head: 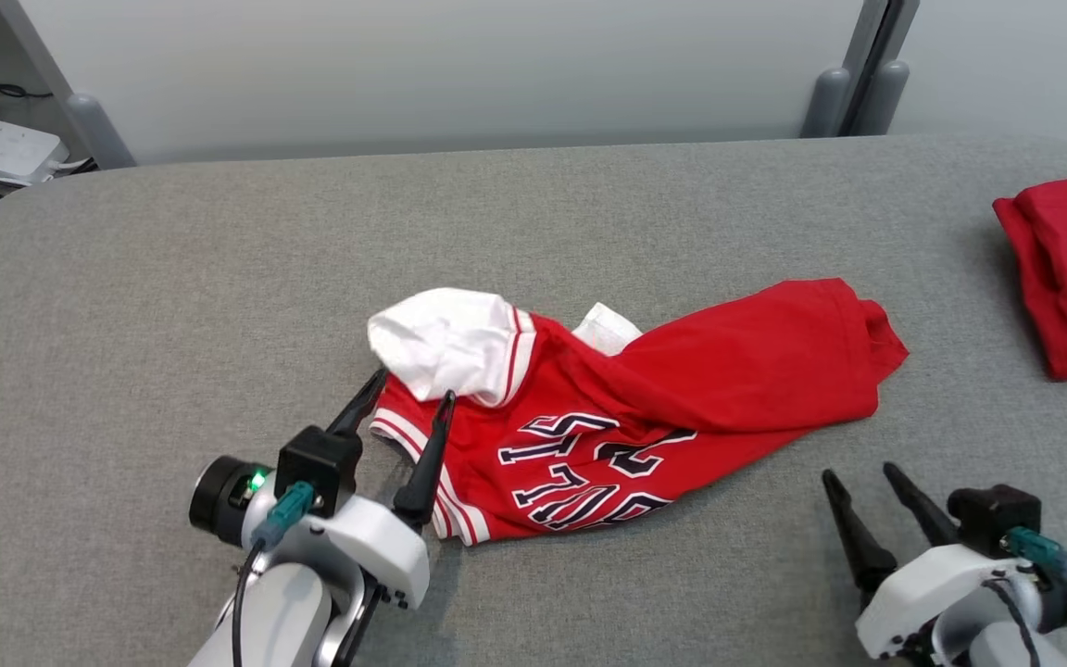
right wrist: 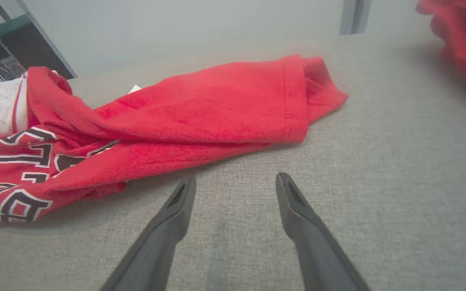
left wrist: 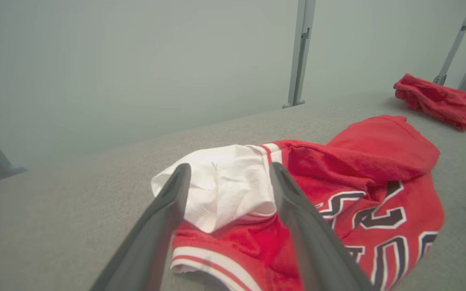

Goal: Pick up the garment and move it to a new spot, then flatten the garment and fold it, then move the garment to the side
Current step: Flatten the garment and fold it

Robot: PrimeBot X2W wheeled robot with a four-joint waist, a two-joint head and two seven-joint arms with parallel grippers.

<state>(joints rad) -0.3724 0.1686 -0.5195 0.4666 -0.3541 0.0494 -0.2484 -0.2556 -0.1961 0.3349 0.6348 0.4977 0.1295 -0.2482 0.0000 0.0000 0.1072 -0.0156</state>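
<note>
The crumpled red garment [head: 682, 389] lies left-to-right across the bench [head: 219, 278], its white sleeve end at the spread left pincer [head: 414, 385] and its hem toward a second red cloth [head: 1066, 273], with the right pincer [head: 858, 471] spread just beside it.

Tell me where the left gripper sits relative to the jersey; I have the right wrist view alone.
Observer: The left gripper is open at the jersey's left end, with its fingertips at the edge of the white sleeve.
Operator: Identify that red blur in my top right corner.
Observer: It's a separate red cloth, lying apart from the jersey near the table's right edge.
</note>
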